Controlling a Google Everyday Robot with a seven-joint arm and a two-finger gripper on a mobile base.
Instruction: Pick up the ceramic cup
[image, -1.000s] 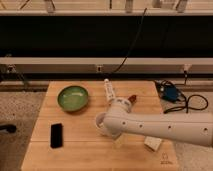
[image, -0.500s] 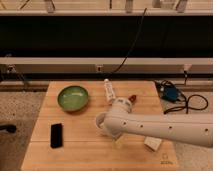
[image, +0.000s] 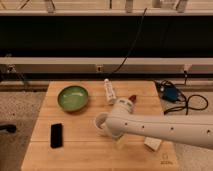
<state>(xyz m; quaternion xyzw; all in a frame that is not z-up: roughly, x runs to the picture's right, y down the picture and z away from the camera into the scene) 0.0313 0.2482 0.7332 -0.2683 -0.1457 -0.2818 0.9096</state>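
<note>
At the left of the wooden table (image: 45, 105) a black phone (image: 56, 135) lies flat near the front edge, and behind it, further in, sits the green bowl (image: 73, 97), upright. Right of the phone, about mid-table, stands the ceramic cup (image: 100, 121), white and upright, with its right side hidden by the end of the arm. The gripper (image: 111, 131) is there at the cup, low over the table and touching or just beside it. Whether it is closed on the cup cannot be told. Behind the cup a white tube-shaped bottle (image: 109, 91) lies near the table's back edge, and a small red-topped thing (image: 132, 97) shows just above the wrist. The white arm (image: 165, 130) stretches off to the right across the front of the table, with a pale block (image: 152, 144) beneath it. Off the table's right end lies a blue device (image: 170, 94) with black cables (image: 192, 102).
</note>
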